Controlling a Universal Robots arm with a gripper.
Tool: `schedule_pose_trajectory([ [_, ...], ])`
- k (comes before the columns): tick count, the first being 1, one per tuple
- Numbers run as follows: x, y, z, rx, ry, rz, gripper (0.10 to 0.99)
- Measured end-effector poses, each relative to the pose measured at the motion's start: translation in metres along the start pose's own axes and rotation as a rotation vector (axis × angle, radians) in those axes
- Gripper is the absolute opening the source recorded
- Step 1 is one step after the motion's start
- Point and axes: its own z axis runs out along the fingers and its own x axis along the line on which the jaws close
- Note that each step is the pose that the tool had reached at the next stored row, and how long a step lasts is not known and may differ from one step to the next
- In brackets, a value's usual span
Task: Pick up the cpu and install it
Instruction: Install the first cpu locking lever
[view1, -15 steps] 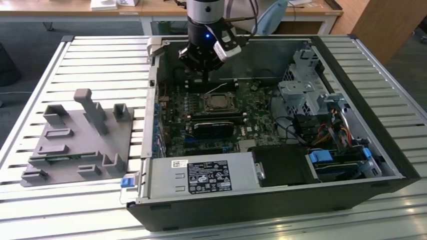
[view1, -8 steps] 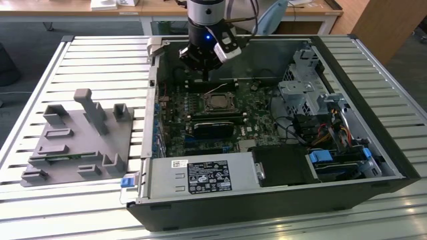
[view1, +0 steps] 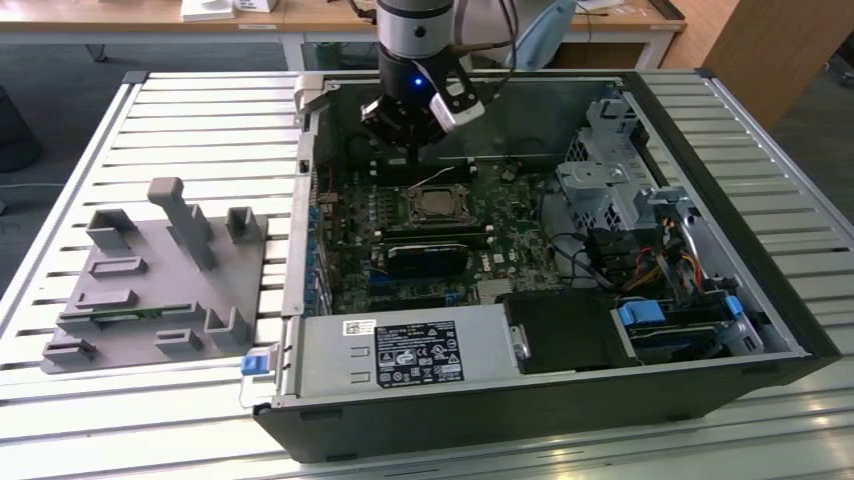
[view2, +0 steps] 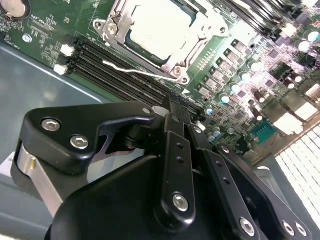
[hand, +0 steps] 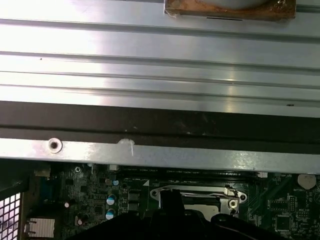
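1. The computer case (view1: 747, 330) lay on its side on the slatted bench (view1: 200, 130), open upward, which left the motherboard (view1: 350, 225) reachable from above.
2. The cpu (view2: 159, 26) sat seated in its socket (view2: 197, 42) near the middle of the board, the silvery top showing inside the metal frame.
3. The pincer (view2: 172, 112) hovered over the far edge of the board, just beyond the socket. Its fingers looked pressed together, holding nothing, clear of the chip.
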Motion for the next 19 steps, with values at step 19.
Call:
schedule_pose_trajectory([
  [19, -0.0147, -0.0011, 0.0113, 0.0, 0.0006, 0.0, 0.106],
])
